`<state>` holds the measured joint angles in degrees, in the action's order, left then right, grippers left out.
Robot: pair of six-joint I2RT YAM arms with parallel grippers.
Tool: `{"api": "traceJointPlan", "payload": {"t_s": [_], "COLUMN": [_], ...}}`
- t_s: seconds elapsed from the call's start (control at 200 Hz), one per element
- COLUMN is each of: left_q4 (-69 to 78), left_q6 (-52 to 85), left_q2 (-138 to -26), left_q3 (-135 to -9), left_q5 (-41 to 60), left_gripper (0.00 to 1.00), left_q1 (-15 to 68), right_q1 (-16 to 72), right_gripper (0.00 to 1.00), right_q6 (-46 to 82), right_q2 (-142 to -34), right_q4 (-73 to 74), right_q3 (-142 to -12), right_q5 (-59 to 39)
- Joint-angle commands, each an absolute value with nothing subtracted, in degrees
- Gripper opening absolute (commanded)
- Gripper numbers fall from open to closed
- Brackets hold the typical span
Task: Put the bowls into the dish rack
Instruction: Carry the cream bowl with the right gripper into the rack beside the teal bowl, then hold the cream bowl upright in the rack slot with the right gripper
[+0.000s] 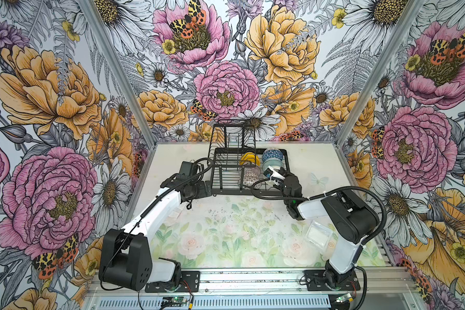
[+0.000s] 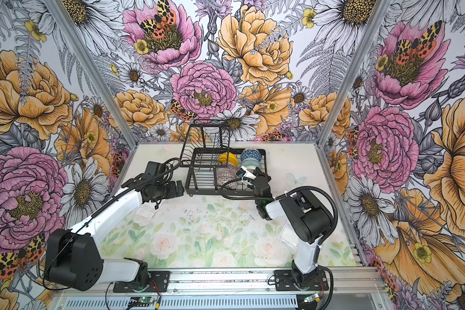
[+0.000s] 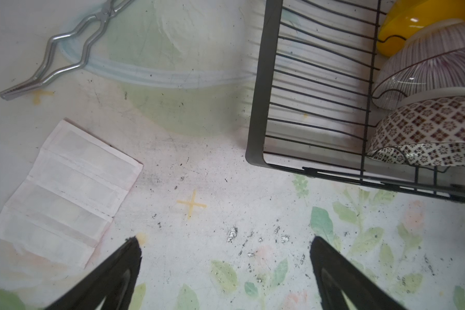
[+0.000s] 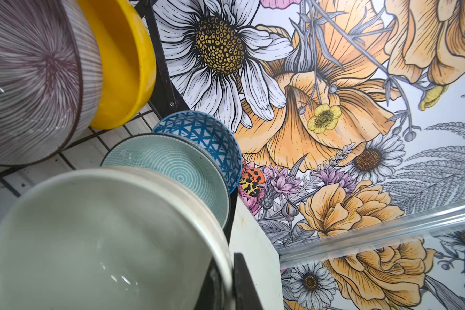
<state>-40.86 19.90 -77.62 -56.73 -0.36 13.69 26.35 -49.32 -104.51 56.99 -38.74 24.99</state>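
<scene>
In both top views the dish rack (image 1: pixel 213 185) stands at the back of the counter (image 1: pixel 226 236) with two rows of bowls on edge in its base tray. One row holds the yellow bowl (image 1: pixel 249 159), the pink-striped bowl (image 1: pixel 250 171) and the black-and-white bowl (image 1: pixel 248 181). The other holds the blue-patterned bowl (image 1: pixel 271 155) and the pale teal bowl (image 1: pixel 273 163). The right gripper (image 1: pixel 272 175) reaches over the rack's near right side, with the cream bowl (image 1: pixel 278 170) just in front of the teal one. The left gripper (image 1: pixel 203 188) waits beside the rack's near left corner. The left wrist view shows its jaws wide apart and empty above bare counter, with metal tongs (image 3: pixel 65 53) and a strip of paper packets (image 3: pixel 62 193) lying apart from the rack. The right wrist view shows the right gripper clamped on the cream bowl's rim, the bowl close against the teal one inside the rack. Whether it rests on the wires is hidden. No bowl lies on the counter, so I judge five seated and the sixth nearly placed, with only letting go and drawing back to do.
</scene>
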Motion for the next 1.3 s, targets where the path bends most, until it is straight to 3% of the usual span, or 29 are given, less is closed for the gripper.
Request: {"api": "traceJointPlan", "payload": {"t_s": [0.0, 0.886, 1.296], "left_q4": [-39.62, -39.13, -39.2], "left_q6": [19.11, 18.98, 18.73], "left_q2": [-77.53, -77.17, -76.73], "left_q3": [-57.66, -57.66, -58.05], "left_q5": [0.91, 1.47, 1.32], "left_gripper": [0.99, 0.99, 0.99], "left_q1": [13.18, 13.79, 13.81], "right_q1": [26.92, 28.14, 28.06], "right_gripper": [0.0, 0.0, 0.0], "right_q6": [-53.09, -63.09, -58.93], "right_q2": [-105.37, -117.13, -112.39], "right_q4": [68.52, 79.83, 75.07], "right_q3": [-38.86, -43.1, -36.5], "right_q5": [26.35, 27.88, 21.75]}}
